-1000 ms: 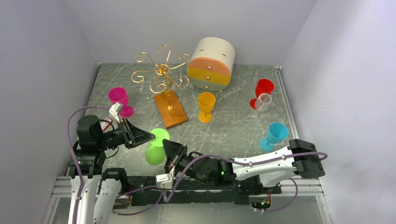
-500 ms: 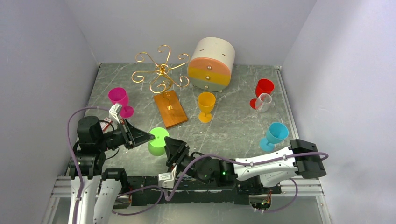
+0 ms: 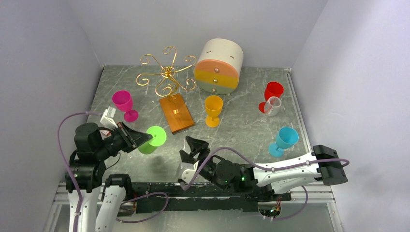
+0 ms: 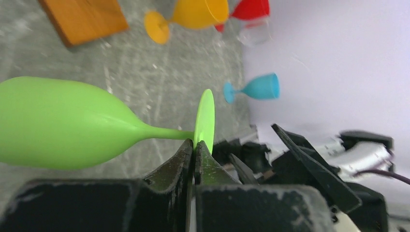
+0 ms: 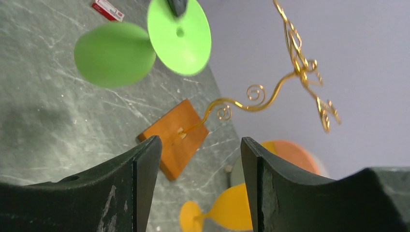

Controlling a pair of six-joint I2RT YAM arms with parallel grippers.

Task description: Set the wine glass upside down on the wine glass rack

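Observation:
The wine glass is lime green and hangs upside down above the table's near left. My left gripper is shut on the rim of its foot. In the left wrist view the thin foot disc sits pinched between the jaws of that gripper, with the bowl pointing left. My right gripper stands open and empty just right of the glass, clear of it. The wine glass rack, a gold wire tree on a brown wooden base, stands at the back, behind the glass.
A round cream drawer box stands right of the rack. An orange glass is at centre, a pink glass at the left. Red, clear and blue glasses stand at the right.
My right gripper has let go of the glass's foot, opened and drawn back to the right. My left gripper, shut on the foot, has carried the glass slightly left.

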